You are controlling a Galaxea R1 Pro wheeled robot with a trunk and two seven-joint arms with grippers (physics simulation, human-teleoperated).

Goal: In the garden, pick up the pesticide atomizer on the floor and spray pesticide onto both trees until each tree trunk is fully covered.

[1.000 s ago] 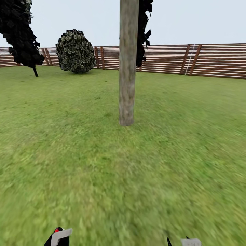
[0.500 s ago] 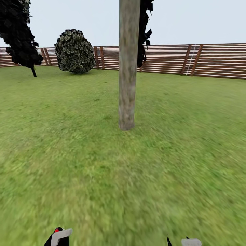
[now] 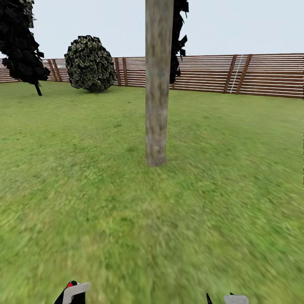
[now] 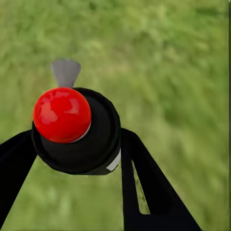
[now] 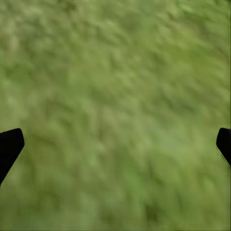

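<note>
A garden lawn seen from the robot's head camera. A thick, straight grey-brown tree trunk [image 3: 158, 84] rises from the grass floor [image 3: 126, 219] ahead, slightly left of centre, its base well apart from the robot. Behind it runs a brown slatted fence [image 3: 253, 76], with a round dark bush [image 3: 90, 63] in front of it to the left and a black cypress [image 3: 21, 42] at the far left. At the lower edge, the tip of the left claw [image 3: 71, 293] shows on the left and the tip of the right claw [image 3: 228, 299] on the right. In the left wrist view, the left claw [image 4: 77, 144] is clenched around the pesticide atomizer [image 4: 77, 130], a black body with a round red top and a small grey nozzle, held above the grass. In the right wrist view, the right claw [image 5: 115, 144] is released, its two black fingertips [image 5: 9, 144] spread wide over bare lawn. The pickup looks done; the step in hand appears to be approaching this trunk. The next move likely calls for closing in, raising the left arm and aiming the nozzle at the bark.
</note>
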